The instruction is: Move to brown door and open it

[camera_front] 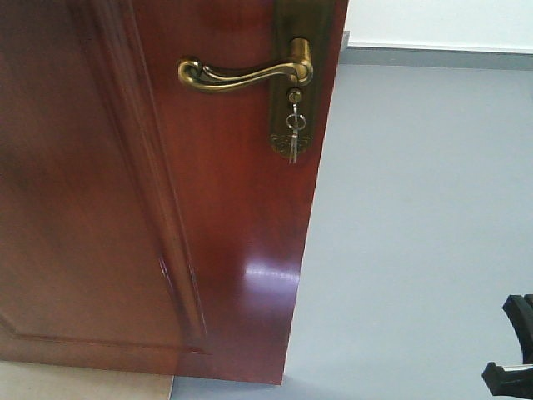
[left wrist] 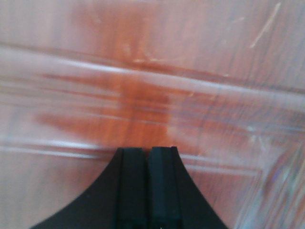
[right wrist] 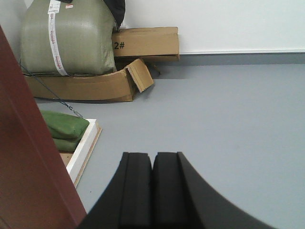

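Left wrist view shows the left gripper (left wrist: 147, 150) with its jaws pressed together, holding nothing, and the reddish-brown wood of the door (left wrist: 143, 71) fills everything ahead of them, very close and blurred; whether the tips touch the panel cannot be told. Right wrist view shows the right gripper (right wrist: 152, 155) likewise closed and empty, pointing past the door's free edge (right wrist: 28, 143) at open grey floor (right wrist: 228, 109), with cardboard boxes (right wrist: 143, 43) and a green sack (right wrist: 66, 38) against the far wall.

Front view has the door standing ajar: its edge is swung clear and floor shows beyond it. The brass handle (camera_front: 241, 73) sits high on the panel, a key (camera_front: 294, 125) hanging below it, neither touched by any jaws.

So the approach looks finished and the opening seems well under way, apparently by pushing on the panel. What is left, at most, is swinging it wider.
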### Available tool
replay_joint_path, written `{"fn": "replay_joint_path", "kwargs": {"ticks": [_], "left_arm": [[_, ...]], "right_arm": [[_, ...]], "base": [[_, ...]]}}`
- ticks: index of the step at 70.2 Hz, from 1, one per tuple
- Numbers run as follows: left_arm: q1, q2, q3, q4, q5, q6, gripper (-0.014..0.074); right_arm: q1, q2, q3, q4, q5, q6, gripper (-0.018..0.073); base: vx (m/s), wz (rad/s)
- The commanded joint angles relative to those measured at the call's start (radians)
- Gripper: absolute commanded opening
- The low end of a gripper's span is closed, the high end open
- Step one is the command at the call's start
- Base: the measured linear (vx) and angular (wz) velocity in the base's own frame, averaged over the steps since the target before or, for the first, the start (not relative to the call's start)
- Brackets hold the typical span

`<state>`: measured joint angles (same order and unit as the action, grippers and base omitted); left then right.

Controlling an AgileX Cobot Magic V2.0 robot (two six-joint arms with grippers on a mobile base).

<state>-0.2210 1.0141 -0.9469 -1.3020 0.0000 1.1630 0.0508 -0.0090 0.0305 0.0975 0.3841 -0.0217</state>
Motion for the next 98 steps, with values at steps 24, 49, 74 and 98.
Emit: {"fn": "replay_joint_path", "kwargs": {"ticks": [24,49,74,98], "left_arm": [[-0.004,-0.013,-0.033,-0.006,-0.024,0.002,0.0017],[-0.004,-0.013,-0.033,-0.006,-0.024,0.002,0.0017],[-0.004,-0.015,-0.034,0.426,-0.016,-0.222,0.0017],[-0.004,-0.014,-0.034,1.4,-0.077,-1.222,0.0017]], "right_arm": [[-0.001,-0.016,0.002,-0.005,-0.081,-0.012,0.0],[-0.001,-0.016,0.002,-0.005,-0.081,-0.012,0.0],[-0.001,-0.016,0.002,-0.005,-0.081,-0.012,0.0],[-0.001,-0.016,0.002,-0.005,-0.081,-0.012,0.0]], "base": [[0.04,0.01],[0.0,0.0],[0.0,0.0],[0.0,0.0]]}}
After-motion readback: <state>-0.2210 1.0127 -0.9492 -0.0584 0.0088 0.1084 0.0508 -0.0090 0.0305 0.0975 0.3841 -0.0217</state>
